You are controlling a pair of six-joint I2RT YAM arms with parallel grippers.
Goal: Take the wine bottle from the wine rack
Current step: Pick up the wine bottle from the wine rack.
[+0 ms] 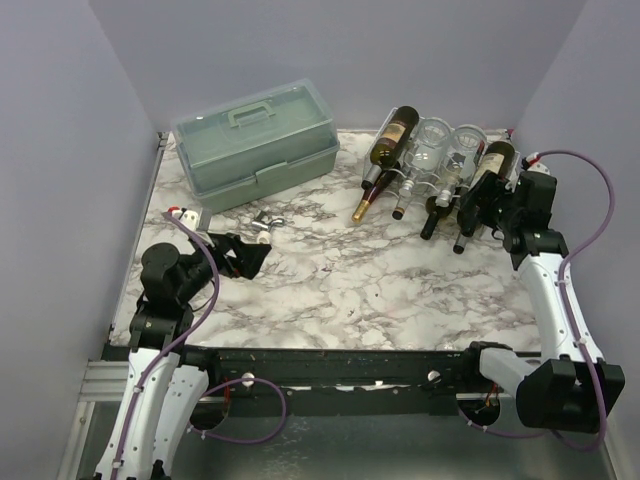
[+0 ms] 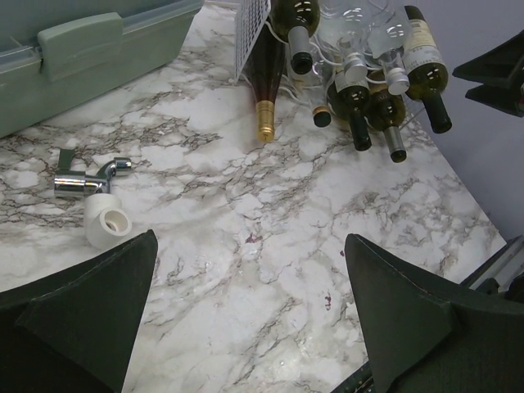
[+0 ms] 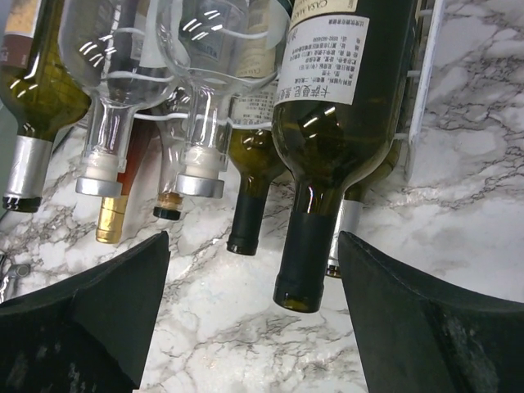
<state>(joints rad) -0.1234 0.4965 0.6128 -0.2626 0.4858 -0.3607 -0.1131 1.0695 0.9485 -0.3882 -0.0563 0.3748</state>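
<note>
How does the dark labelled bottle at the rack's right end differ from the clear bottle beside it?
The dark bottle is green-brown glass; the clear bottle is see-through. The dark bottle bears a white printed label; the clear bottle shows none. The dark bottle's neck ends in a black capsule, the clear bottle's in a silver cap. Both lie on the wine rack, necks pointing the same way.

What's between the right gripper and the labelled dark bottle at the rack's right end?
Nothing visible. The right gripper is open, with the dark bottle directly ahead. A neighbouring bottle lies close on one side of it, and the wine rack wire edge on the other.
</note>
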